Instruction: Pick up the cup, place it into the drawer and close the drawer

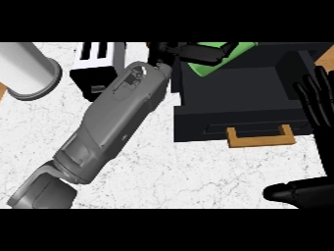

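Observation:
My left forearm stretches diagonally from the lower left up to the black drawer (198,122), which stands pulled out on the counter with a tan handle (261,136) on its front. My left hand (191,51) is curled round the green cup (207,67) over the drawer's far left corner. The fingers hide much of the cup, and I cannot tell whether it touches the drawer's inside. My right hand (330,132) rests open at the right edge, fingers up, just right of the drawer's front.
A large white cylinder (25,68) stands at the upper left. A black and white slotted appliance (99,61) sits beside my left forearm. Brown wood shows past the white marble counter (198,171) at the left and upper right.

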Robot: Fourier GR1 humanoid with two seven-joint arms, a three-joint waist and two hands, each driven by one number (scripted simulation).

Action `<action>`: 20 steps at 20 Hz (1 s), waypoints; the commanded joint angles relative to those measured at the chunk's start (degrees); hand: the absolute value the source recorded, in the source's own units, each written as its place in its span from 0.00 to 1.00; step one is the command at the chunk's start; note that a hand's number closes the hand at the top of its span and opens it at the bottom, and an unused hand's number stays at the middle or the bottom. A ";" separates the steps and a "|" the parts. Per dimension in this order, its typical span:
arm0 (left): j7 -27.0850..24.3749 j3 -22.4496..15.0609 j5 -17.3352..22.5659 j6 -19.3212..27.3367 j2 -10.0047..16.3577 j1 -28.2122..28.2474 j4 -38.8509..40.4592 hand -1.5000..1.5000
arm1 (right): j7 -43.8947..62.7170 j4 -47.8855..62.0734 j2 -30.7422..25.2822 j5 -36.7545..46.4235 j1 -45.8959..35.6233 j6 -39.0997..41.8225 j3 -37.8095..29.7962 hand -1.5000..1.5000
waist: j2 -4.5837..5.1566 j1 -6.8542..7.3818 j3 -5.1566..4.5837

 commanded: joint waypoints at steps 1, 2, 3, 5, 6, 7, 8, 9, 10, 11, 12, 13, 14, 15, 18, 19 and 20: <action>-2.11 -4.90 3.64 0.74 -0.01 -1.45 4.65 1.00 | 3.67 -3.24 1.18 0.24 -0.87 -1.93 1.85 0.00 | 0.09 -0.91 -0.02; -1.08 -5.60 3.39 0.14 -0.01 -2.52 5.95 1.00 | 0.77 -0.79 0.86 1.43 0.11 -0.78 1.78 0.00 | 0.12 -0.60 0.00; -2.78 -5.37 2.83 0.40 -0.01 -3.65 7.55 1.00 | -1.62 1.85 1.00 1.73 -0.56 0.06 1.94 0.00 | 0.29 -0.58 0.01; -0.99 -9.60 5.48 3.61 -0.01 -3.93 6.47 1.00 | 0.98 1.67 1.22 0.84 -2.97 -1.50 1.32 0.00 | 0.36 -1.69 0.02; -2.34 -8.38 5.25 1.29 -0.01 -4.56 9.08 1.00 | -0.13 0.04 0.20 0.31 -0.52 0.68 1.52 0.00 | 0.44 -1.74 0.03; -3.12 -10.57 5.58 2.43 -0.01 -2.78 8.34 1.00 | -0.07 -1.17 1.04 1.34 1.54 -0.06 2.27 0.00 | 0.35 -1.97 0.02; -1.46 -11.23 7.18 2.71 -0.01 -3.82 7.42 1.00 | -0.09 0.65 -0.97 -2.52 -0.51 1.59 -1.26 0.00 | 0.34 -1.86 0.04; -0.92 -11.51 7.56 3.79 -0.01 -5.38 8.82 1.00 | 2.46 -0.89 -0.55 -2.09 -2.69 0.58 0.38 0.00 | 0.59 -2.80 0.03; -2.73 -11.63 6.95 3.01 -0.01 -4.77 11.00 1.00 | 0.44 0.32 -0.17 -0.76 -1.58 1.45 1.68 0.00 | 0.88 -2.98 0.05; -1.07 -13.56 6.27 2.66 -0.01 -4.84 11.07 1.00 | 0.88 -0.15 0.07 -1.21 -1.76 0.61 0.85 0.00 | 0.54 -2.14 0.04; 1.27 -15.28 7.04 4.29 -0.01 -6.36 10.19 1.00 | 1.92 -0.30 -0.21 -1.73 -2.73 0.80 1.10 0.00 | 0.75 -3.60 0.07; 0.11 -16.03 6.36 3.25 -0.01 -5.23 11.08 1.00 | 2.94 0.09 0.14 -1.14 -3.11 -0.46 0.92 0.00 | 0.60 -2.40 0.03; 0.76 -17.85 6.34 5.23 -0.01 -4.44 10.31 1.00 | 0.73 1.67 -0.88 -2.02 -2.84 1.49 -0.07 0.00 | 0.56 -2.38 0.07; -0.09 -17.71 6.01 3.85 -0.01 -4.63 12.48 0.00 | 1.10 -0.98 0.82 -0.74 -1.70 -0.08 1.59 0.00 | 0.75 -3.00 0.05; 2.20 -18.59 7.15 6.63 -0.01 -7.91 11.65 0.00 | -2.17 0.02 0.55 -1.85 0.52 2.31 1.18 0.00 | 0.86 -3.97 0.10; 2.40 -18.79 8.52 5.76 -0.01 -6.25 10.62 0.00 | 1.25 -1.68 -0.62 -3.91 -1.34 2.07 0.12 0.00 | 0.68 -3.46 0.05; 0.22 -19.27 9.15 7.94 -0.01 -5.09 9.70 0.00 | 1.32 -0.81 0.18 -2.99 -2.71 1.29 1.18 0.00 | 1.00 -4.22 0.05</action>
